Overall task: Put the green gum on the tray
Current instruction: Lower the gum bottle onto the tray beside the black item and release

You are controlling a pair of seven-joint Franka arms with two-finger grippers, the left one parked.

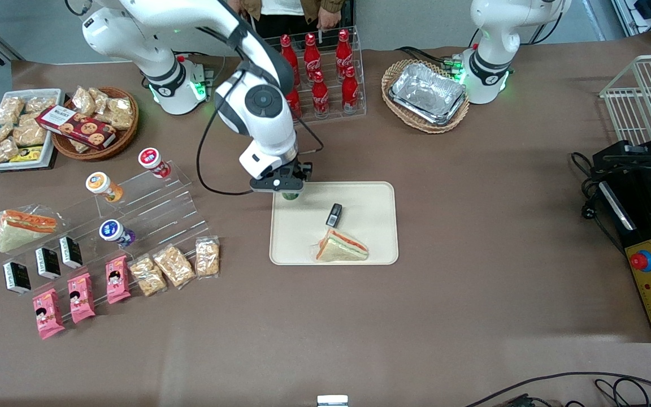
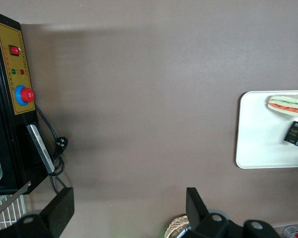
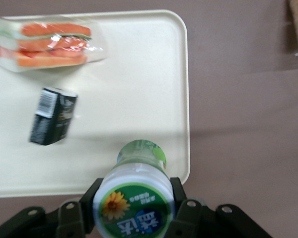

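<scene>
While the brown tabletop (image 1: 472, 237) carries snacks, bottles and baskets all round, what matters sits mid-table: the cream tray (image 1: 370, 198), already bearing a wrapped sandwich (image 1: 341, 249) and a small black packet (image 1: 334, 215). Over the tray's corner farthest from the front camera, toward the working arm's end, hangs the gripper (image 1: 287, 189), its fingers (image 3: 181, 206) pinching the green gum (image 3: 136, 196) from either side. The canister sits squarely between them, long axis upright, white lid toward the wrist and green base pointing down at the tray. Whether the base touches the tray I cannot tell; I'd judge a straight lowering remains.
</scene>
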